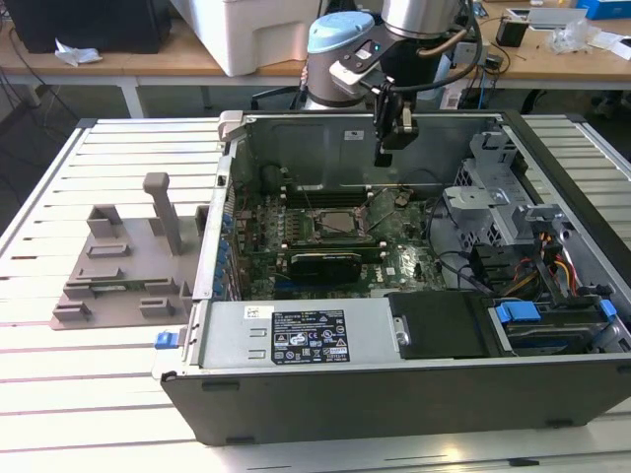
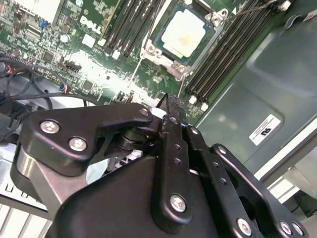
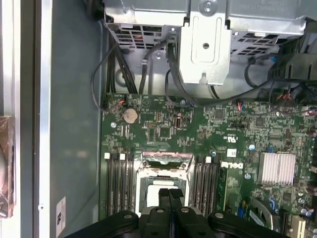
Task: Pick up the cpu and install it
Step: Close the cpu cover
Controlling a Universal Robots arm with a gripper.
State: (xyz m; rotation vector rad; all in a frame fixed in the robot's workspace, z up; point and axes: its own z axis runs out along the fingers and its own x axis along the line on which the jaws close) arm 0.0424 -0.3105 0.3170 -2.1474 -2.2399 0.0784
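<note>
Already seated: cpu in its socket, tool closed above it

The cpu (image 2: 184,33) lies flat in the metal-framed socket (image 2: 157,54) near the middle of the motherboard (image 3: 163,131), its silvery top facing up. Banks of memory slots (image 2: 223,59) flank the socket on two sides.

The board lies on the floor of the open computer case (image 1: 394,394). The case also holds a metal drive cage (image 3: 205,49) with black cables (image 3: 111,64) beside it at one end, and a labelled power supply (image 1: 306,340) along its near wall.

The tool (image 1: 386,156) hangs above the board, close to the case's far wall, fingers pressed together and gripping nothing.

The case rests on a white slatted surface (image 1: 99,394). A grey plastic tray (image 1: 118,271) lies beside the case, toward the surface's edge at the exterior view's left.
</note>
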